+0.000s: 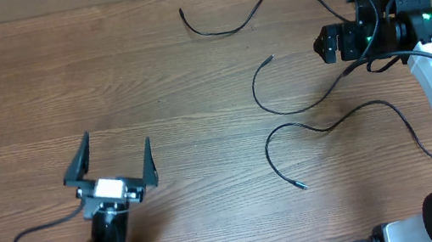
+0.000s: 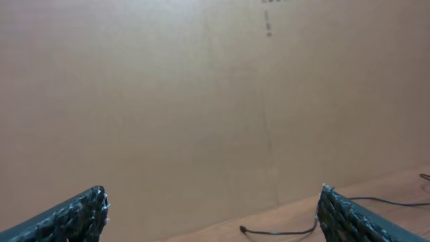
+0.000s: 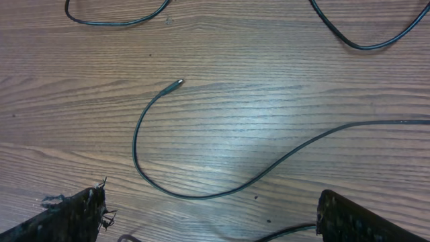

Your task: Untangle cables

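Left gripper (image 1: 116, 140) and right gripper (image 1: 324, 43) both spread and empty; cables (image 1: 254, 89) lie apart beside the right gripper, where a low sweep could drag one across another and re-tangle them.

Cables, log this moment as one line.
cables: three, apart | left gripper: open, empty | right gripper: open, empty
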Tool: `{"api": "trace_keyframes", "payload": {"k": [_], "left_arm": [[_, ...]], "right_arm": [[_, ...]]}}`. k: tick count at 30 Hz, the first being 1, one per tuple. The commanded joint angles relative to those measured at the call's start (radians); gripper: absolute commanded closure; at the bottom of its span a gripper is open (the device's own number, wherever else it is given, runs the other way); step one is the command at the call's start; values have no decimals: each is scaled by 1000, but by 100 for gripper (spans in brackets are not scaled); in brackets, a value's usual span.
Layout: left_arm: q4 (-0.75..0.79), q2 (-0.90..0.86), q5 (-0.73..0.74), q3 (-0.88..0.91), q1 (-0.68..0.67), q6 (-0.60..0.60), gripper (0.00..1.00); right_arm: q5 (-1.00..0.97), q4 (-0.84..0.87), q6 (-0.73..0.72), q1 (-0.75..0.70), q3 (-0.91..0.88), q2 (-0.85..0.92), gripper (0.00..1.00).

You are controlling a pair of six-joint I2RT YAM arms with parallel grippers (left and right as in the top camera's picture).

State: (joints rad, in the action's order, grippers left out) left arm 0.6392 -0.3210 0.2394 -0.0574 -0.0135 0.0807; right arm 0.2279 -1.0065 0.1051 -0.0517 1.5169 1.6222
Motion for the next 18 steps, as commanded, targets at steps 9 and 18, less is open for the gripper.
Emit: {"api": "trace_keyframes", "payload": {"k": [9,18], "left_arm": [[-309,311,-162,53,1,-26,0],[-645,318,-262,53,2,-107,0]], "right_arm": [[-7,5,1,2,25,-4,0],[-7,5,1,2,25,-4,0]]}}
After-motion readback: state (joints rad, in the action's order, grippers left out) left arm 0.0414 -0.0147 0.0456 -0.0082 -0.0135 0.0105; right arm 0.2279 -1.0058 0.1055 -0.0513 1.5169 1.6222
